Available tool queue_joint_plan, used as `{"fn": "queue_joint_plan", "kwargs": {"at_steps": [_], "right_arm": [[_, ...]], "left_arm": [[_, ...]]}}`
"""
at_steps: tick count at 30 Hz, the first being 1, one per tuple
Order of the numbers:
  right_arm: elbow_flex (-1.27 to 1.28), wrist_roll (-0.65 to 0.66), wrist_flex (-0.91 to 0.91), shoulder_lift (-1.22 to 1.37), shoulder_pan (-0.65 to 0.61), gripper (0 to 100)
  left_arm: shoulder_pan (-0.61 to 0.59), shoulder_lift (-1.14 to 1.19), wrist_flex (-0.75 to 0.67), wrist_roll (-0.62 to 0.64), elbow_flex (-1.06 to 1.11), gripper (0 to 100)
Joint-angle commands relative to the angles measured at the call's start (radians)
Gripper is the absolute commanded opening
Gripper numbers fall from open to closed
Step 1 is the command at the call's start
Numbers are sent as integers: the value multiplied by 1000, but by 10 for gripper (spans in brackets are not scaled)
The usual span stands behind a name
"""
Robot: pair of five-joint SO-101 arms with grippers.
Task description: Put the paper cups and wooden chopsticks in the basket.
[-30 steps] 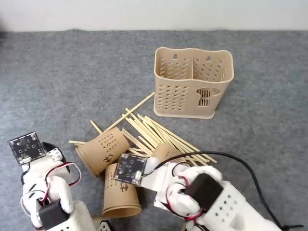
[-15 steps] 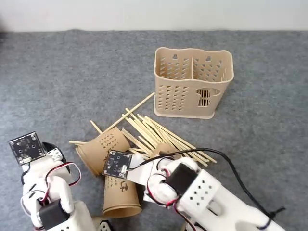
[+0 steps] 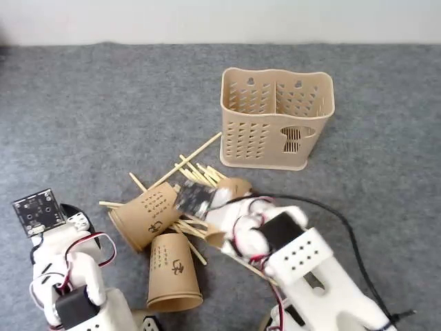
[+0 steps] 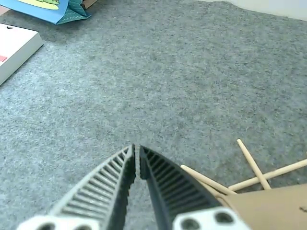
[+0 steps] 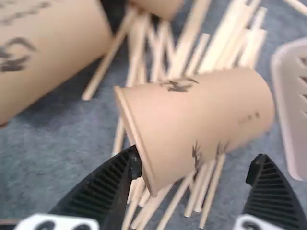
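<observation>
Paper cup [image 5: 192, 129] lies on its side across the chopsticks [image 5: 225, 43], toward the table's [image 3: 83, 103] near edge, right gripper [image 5: 195, 163] spread wide around it. Light, thin-walled, easily crushed, I'd judge: squeeze gently mid-body.

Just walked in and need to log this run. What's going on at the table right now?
The right arm's end effector is open astride a paper cup that lies on its side on the scattered wooden chopsticks. A second paper cup and a third paper cup sit beside the pile. The left end effector is shut, low over the grey carpet. The basket stands upright farther back; nothing seems to be in it yet.
</observation>
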Motion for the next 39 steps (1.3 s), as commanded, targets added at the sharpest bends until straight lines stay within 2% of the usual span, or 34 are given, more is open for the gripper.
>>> {"fn": "queue_joint_plan", "kwargs": {"at_steps": [1, 9, 14, 20, 26, 32, 34, 39], "right_arm": [[-6, 21, -74, -7, 96, 314], [-6, 14, -156, -7, 113, 64], [-28, 14, -174, -28, 137, 39], [-80, 18, -117, -180, 208, 8], [-172, 20, 76, -297, 298, 8], [-175, 14, 130, -309, 337, 10], [-175, 12, 140, -309, 282, 43], [-112, 12, 186, -311, 79, 217]], "left_arm": [[-3, -14, -26, -11, -8, 15], [-3, -14, -26, -11, -7, 15], [-3, -14, -31, -11, 2, 15], [-2, -14, -31, -11, 4, 15], [-2, -14, -31, -11, 5, 15], [-2, -14, -38, -11, 5, 15], [-2, -14, -46, -11, 7, 15], [-2, -14, -48, -11, 7, 15]]}}
